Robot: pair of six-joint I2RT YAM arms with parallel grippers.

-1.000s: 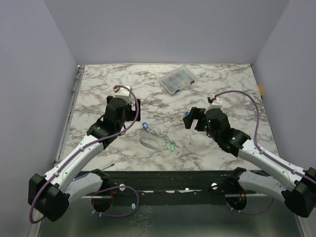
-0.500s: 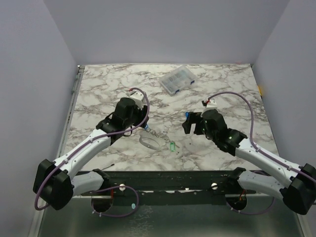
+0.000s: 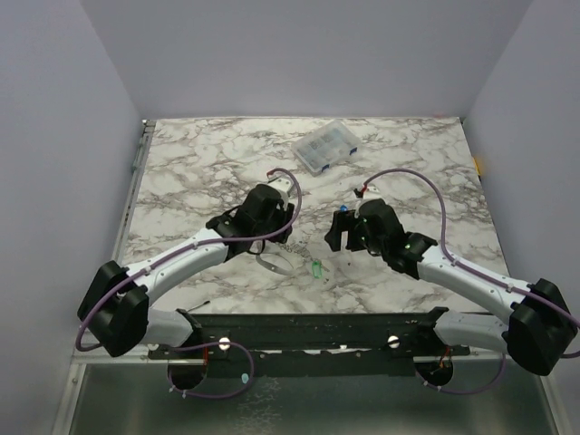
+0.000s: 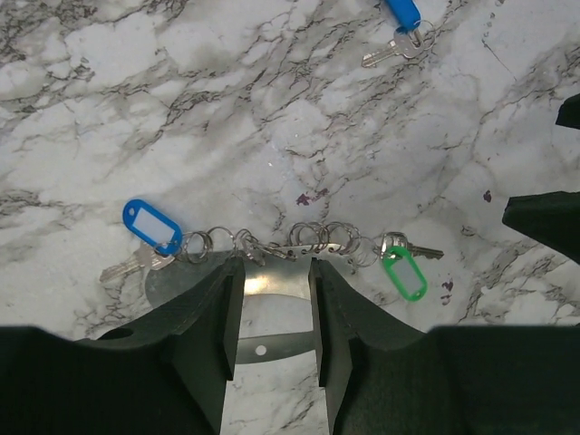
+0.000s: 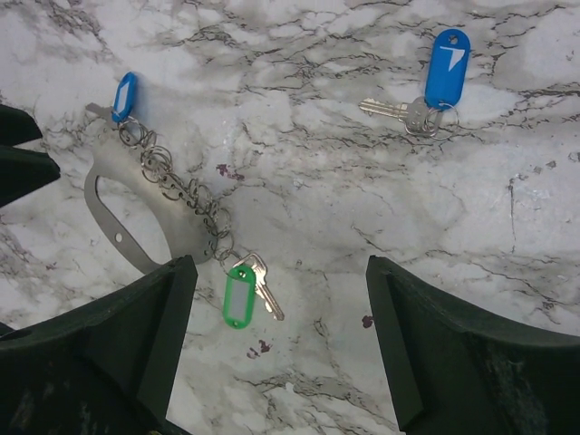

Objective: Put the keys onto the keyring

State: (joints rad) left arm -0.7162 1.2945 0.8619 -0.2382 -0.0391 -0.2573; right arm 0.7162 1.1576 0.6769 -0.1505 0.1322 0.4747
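The marble-patterned table [image 3: 181,172] is carrying five items. A clear compartment box [image 3: 324,147] is sitting toward the far edge. The keyring [image 4: 276,340] is lying flat near the centre, with its chain [image 5: 186,195] trailing across it. A blue-tagged key [image 4: 152,227] is resting at one chain end and a green-tagged key [image 5: 239,299] at the other. A second blue key [image 5: 444,68] is lying well apart

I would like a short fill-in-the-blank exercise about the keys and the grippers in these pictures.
1. The chain joins a blue-tagged key to a second key, whose tag is ____.
2. The key lying apart has a ____ tag.
3. The left gripper is above the silvery ____.
4. The right gripper is wide ____.
Missing words: green; blue; keyring; open.
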